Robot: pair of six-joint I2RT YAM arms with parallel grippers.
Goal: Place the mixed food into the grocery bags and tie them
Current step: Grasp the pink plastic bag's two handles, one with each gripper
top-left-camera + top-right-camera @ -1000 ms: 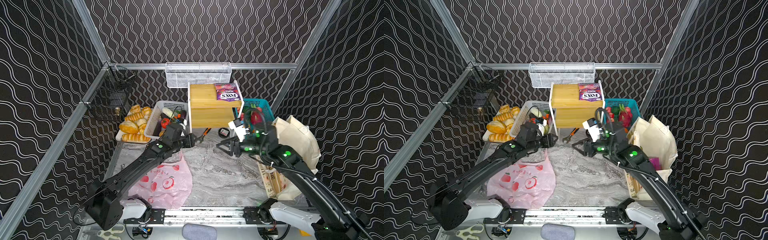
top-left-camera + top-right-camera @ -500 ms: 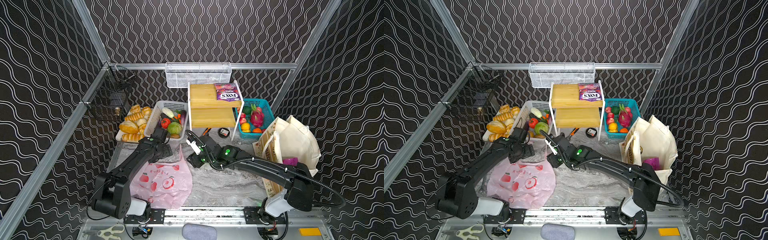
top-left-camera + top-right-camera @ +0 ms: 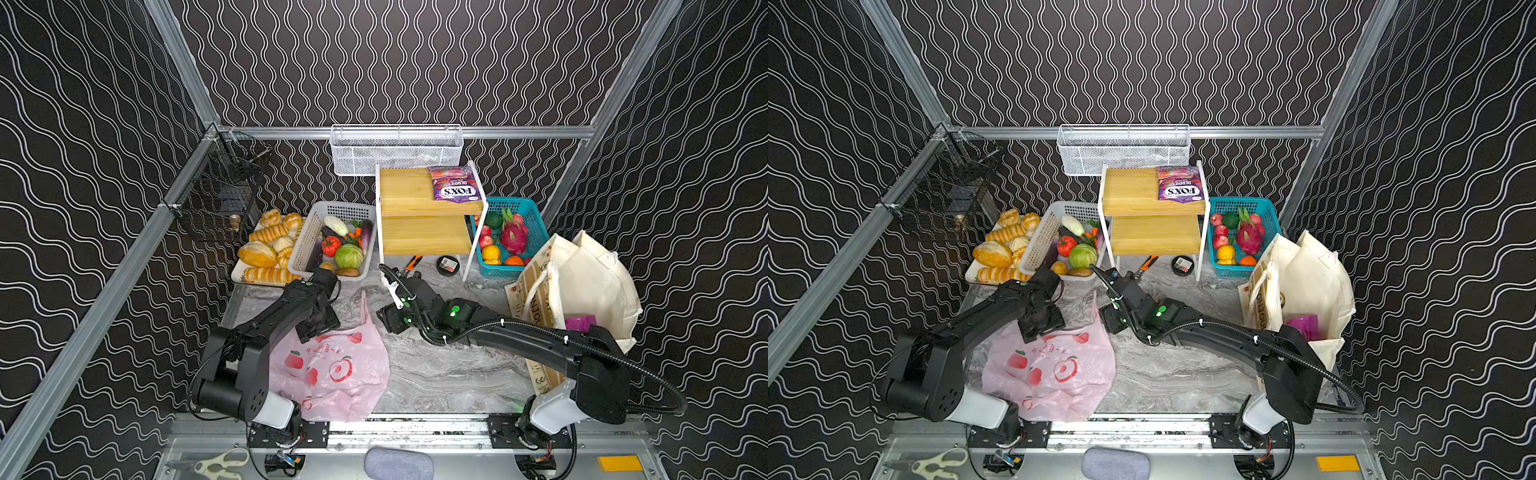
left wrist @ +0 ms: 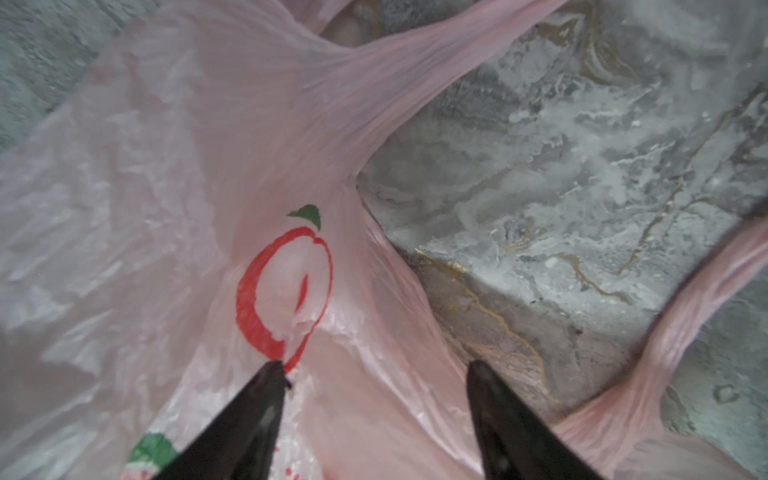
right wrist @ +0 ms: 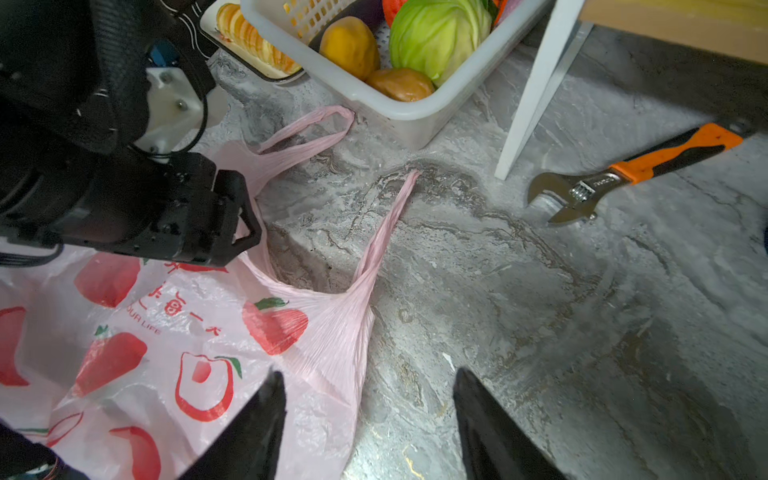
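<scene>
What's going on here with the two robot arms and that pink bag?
Both arms are working at the pink plastic bag, which lies crumpled on the marble table. The left gripper hovers open over the bag near its handles. The right gripper, also open, hangs at the bag's edge. Neither holds anything. The cabbage and tomato lie in the white basket, and the purple FOX'S packet is on the wooden shelf. The canvas tote holds a purple packet.

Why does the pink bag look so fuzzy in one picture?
Left wrist view: the pink bag sits very close to the lens, so it and the marble table look soft. Right wrist view: sharper, the wrench is crisp, only the right gripper blurs. Both top views: evenly lit, clear.
</scene>
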